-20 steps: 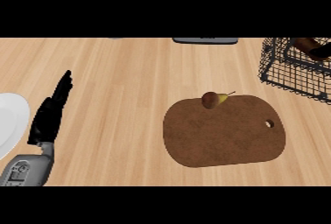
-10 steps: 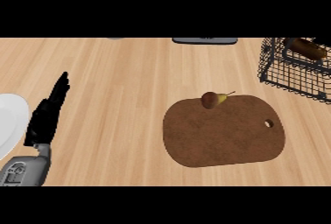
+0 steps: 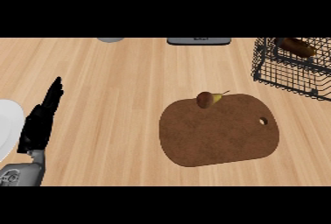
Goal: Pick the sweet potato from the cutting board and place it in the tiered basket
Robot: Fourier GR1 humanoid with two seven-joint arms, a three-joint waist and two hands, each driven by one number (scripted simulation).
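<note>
Meanwhile, nothing shifts: pear (image 3: 205, 99) stays at the board's (image 3: 220, 135) far edge, basket (image 3: 294, 65) well apart, left hand (image 3: 40, 122) straight-fingered, idle.

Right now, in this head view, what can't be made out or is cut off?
- Right hand: shows nowhere in the view.
- Black wire tiered basket: cut by the right edge; tiers cannot be told.
- White plate: cut by the left edge.
- Dark object, grey round one: cut at top, unidentifiable.
</note>
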